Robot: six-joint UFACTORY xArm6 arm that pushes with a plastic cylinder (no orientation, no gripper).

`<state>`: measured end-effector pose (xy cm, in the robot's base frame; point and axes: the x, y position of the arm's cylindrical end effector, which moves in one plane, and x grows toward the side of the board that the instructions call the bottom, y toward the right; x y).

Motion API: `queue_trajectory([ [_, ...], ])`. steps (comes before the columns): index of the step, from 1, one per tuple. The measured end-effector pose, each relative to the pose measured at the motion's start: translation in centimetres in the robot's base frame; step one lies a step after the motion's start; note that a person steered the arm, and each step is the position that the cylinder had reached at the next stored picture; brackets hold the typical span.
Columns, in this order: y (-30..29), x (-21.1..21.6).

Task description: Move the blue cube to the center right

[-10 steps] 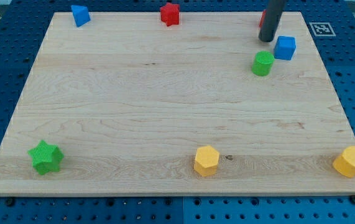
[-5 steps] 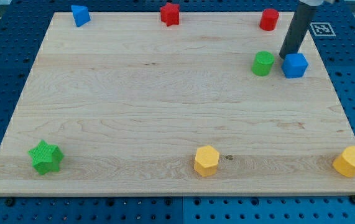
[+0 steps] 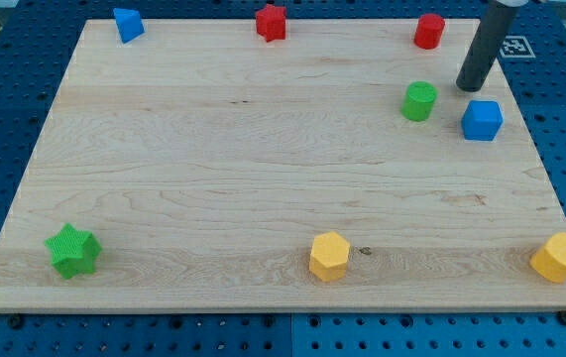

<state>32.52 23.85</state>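
The blue cube (image 3: 482, 120) lies on the wooden board (image 3: 263, 169) near its right edge, in the upper part of the view. My tip (image 3: 472, 88) is just above the cube toward the view's top, slightly to its left, with a small gap between them. A green cylinder (image 3: 419, 101) stands to the left of the cube and of my tip.
A red cylinder (image 3: 428, 31) sits at the top right. A red star (image 3: 272, 22) and a blue block (image 3: 127, 24) sit along the top edge. A green star (image 3: 72, 250) is at the bottom left, with two yellow blocks (image 3: 329, 256) (image 3: 558, 258) along the bottom.
My tip moved right and down the view, pushing the blue cube right and downward, away from the green cylinder. The tip now stands slightly apart from the cube.
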Motion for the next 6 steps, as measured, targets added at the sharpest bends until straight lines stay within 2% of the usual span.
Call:
queue_trajectory([
  [1,-3.4,-2.8],
  [2,-9.3,-4.0],
  [3,-12.0,-4.0],
  [5,-12.0,-5.1],
  [6,-12.8,-9.4],
])
